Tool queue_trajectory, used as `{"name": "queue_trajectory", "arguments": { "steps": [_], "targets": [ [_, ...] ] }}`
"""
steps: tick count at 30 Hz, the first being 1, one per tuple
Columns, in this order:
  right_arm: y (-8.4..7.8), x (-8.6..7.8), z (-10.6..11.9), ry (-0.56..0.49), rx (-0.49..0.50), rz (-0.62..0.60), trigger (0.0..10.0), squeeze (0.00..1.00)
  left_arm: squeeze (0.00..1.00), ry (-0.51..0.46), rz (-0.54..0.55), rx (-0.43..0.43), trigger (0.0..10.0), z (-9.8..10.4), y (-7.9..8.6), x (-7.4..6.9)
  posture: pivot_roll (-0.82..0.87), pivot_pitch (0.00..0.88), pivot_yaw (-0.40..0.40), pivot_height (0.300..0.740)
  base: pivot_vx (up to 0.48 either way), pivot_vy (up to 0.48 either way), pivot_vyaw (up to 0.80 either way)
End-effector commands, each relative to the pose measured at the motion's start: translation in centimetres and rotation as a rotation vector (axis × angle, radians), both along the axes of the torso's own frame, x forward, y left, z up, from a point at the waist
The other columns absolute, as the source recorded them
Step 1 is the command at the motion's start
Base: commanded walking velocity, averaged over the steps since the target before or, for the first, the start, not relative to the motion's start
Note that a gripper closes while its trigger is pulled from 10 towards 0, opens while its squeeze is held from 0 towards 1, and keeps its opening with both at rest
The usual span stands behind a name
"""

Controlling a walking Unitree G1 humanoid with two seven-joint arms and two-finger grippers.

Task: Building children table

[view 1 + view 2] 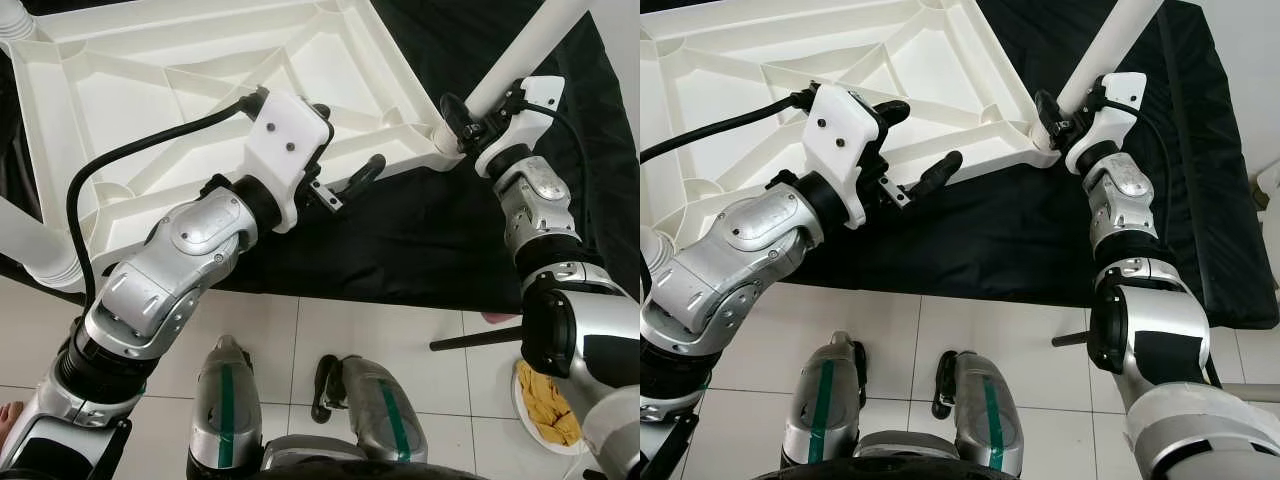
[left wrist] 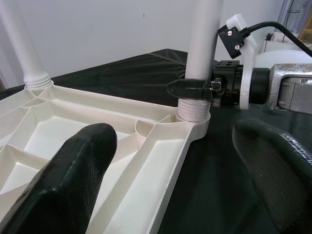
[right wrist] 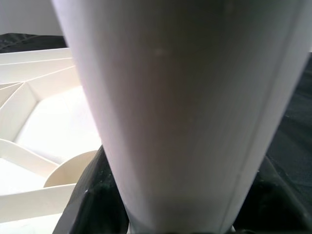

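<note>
We see the white plastic tabletop (image 1: 200, 90) lying upside down on a black cloth (image 1: 420, 240), its ribbed underside facing up. The cloth covers a raised table above a white tiled floor (image 1: 380, 340). At the tabletop's corner nearest our right arm, a white table leg (image 1: 515, 50) stands in its socket (image 2: 192, 114), its long axis running up and away from the tabletop, leaning slightly in the head views. In the left wrist view the leg rises upright from the threaded collar at that corner, and a second leg (image 2: 22, 48) stands at a far corner.

Our right gripper (image 1: 462, 118) sits at the base of the near leg, just above the socket, its jaws clamped around the leg; the right wrist view shows the white tube pressed close against the lens.

Our left gripper (image 1: 310, 145) hovers over the tabletop's near edge, pointing towards that same corner, its jaws wide apart and holding nothing. One finger (image 2: 73, 175) lies above the ribbed underside, the other (image 2: 275, 170) above the cloth.

By the right arm, a yellow rag (image 1: 548, 400) rests in a white basin on the floor.
</note>
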State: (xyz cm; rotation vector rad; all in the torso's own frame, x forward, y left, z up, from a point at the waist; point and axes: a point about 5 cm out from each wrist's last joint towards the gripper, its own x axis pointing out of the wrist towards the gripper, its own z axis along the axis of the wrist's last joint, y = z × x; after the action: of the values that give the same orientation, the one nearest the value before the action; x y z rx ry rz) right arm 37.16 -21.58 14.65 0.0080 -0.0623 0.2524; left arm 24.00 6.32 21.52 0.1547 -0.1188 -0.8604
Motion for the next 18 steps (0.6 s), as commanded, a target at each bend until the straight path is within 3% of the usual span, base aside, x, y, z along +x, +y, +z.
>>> {"name": "queue_trajectory", "arguments": {
  "steps": [1,14,18],
  "targets": [
    [-0.6,-0.6,-2.5,0.123,-0.015,-0.070,10.0,0.00,0.00,0.004,-0.105,0.019,10.0,0.1,-0.4,-0.6,0.16,0.101,-0.072,0.740,0.000,0.000,0.00],
    [-0.4,-0.8,-3.2,0.134,0.013,-0.151,10.0,0.00,0.00,0.005,-0.108,0.015,10.0,0.2,-0.5,-0.8,0.16,0.108,-0.075,0.740,0.000,0.000,0.00],
    [-0.3,-1.1,-3.9,0.143,0.063,-0.253,10.0,0.00,0.00,0.007,-0.112,0.016,10.0,0.2,-0.4,-0.8,0.16,0.111,-0.072,0.740,0.000,0.000,0.00]
  ]
}}
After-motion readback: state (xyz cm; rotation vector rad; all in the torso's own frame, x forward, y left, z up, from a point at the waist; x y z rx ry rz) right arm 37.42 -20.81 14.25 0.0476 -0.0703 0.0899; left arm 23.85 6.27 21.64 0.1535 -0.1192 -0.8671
